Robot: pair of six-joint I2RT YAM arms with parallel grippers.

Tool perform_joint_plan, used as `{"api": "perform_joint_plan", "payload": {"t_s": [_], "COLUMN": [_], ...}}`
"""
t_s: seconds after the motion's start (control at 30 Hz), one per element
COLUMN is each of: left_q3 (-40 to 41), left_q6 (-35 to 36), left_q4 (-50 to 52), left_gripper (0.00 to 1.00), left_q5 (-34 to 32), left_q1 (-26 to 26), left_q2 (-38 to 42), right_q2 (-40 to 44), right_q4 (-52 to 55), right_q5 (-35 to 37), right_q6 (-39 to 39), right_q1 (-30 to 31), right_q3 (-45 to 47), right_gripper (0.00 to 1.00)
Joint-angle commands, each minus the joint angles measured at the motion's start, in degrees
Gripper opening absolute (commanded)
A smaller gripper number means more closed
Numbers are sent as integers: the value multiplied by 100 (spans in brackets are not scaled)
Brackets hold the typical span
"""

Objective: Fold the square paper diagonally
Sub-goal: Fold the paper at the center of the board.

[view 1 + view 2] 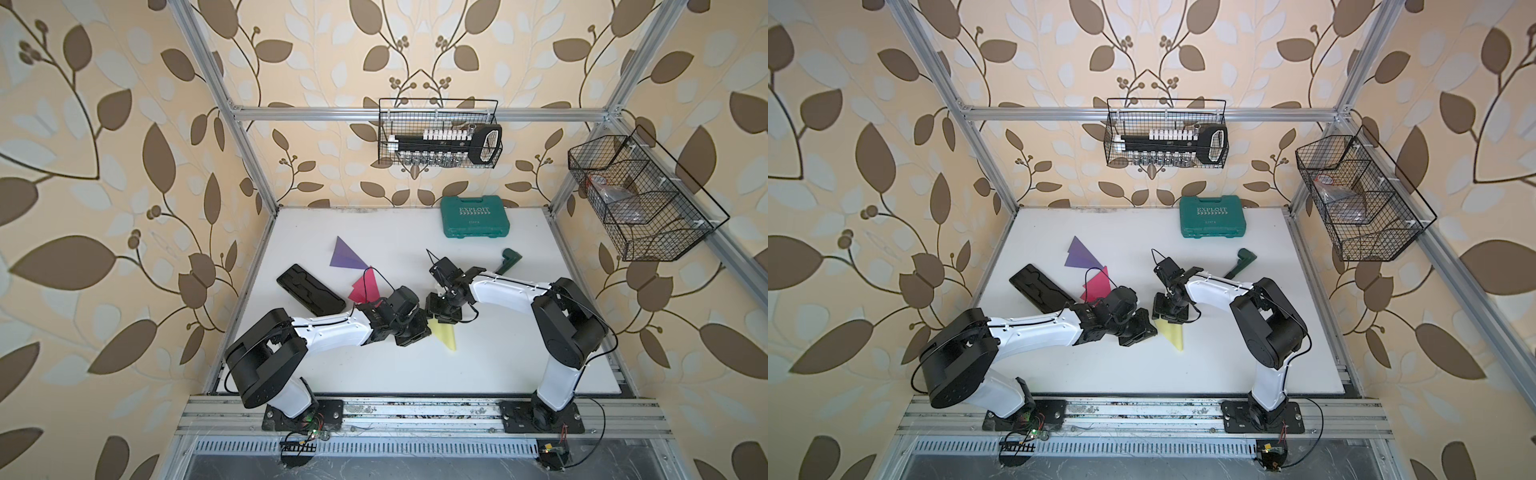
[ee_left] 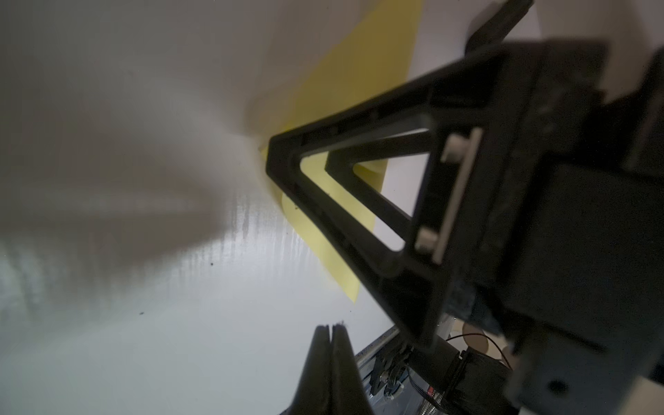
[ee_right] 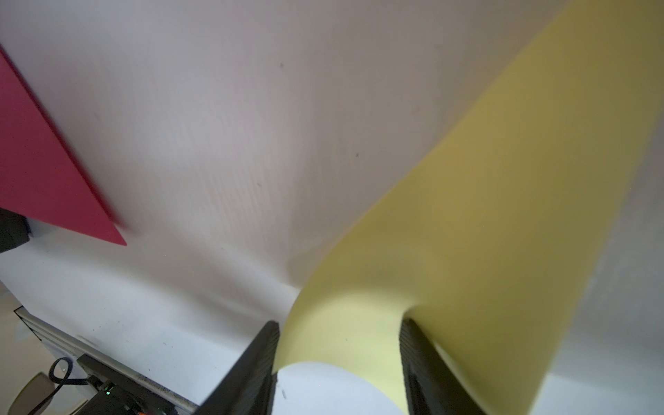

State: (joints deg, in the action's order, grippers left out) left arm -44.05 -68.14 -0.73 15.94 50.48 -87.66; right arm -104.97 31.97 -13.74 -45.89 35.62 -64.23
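Left gripper (image 2: 330, 327) is pressed shut, empty, just beside the yellow paper (image 1: 445, 336). The paper lies mid-table (image 1: 498, 353), its long axis and tip pointing toward the arms' bases. Right gripper (image 3: 339, 323) stands open, straddling the paper's curled fold.

Both top views look steeply down from high overhead onto the whole surface (image 1: 478, 365), nearly alike. Each wrist view sits low and close above it, both showing the yellow paper (image 2: 359, 72).

White tabletop (image 1: 374, 232) — on it a green EXPLOIT tool case (image 1: 475, 217), a dark green handle (image 1: 509, 261), a black moulded tray (image 1: 309, 289), a purple paper triangle (image 1: 346, 254), a magenta paper triangle (image 1: 365, 287) and the yellow paper (image 1: 445, 333).
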Motion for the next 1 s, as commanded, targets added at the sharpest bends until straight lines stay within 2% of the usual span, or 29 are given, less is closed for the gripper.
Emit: {"api": "perform_joint_plan", "payload": {"t_s": [0.0,0.5,0.73,0.97], "left_q3": [16,37,54,-138], "left_q6": [-292,-844,-812,-773], "left_q4": [-556,-1155,-1456,-1188], "left_gripper": [0,0,0,0], "left_q5": [-472,-1116,-1286,-1324], "left_q1": [89,445,445,463], "left_q2": [30,-587,-745,-986], "right_q2": [-295,-258,-250,-239], "right_q4": [209,97,108,103], "right_q5": [41,-81,-112,-129], "right_q6": [-61,-87,-78,-78], "right_q1": [47,51,42,40], "right_q3": [233,324,332,331], "right_gripper": [55,55,55,55]}}
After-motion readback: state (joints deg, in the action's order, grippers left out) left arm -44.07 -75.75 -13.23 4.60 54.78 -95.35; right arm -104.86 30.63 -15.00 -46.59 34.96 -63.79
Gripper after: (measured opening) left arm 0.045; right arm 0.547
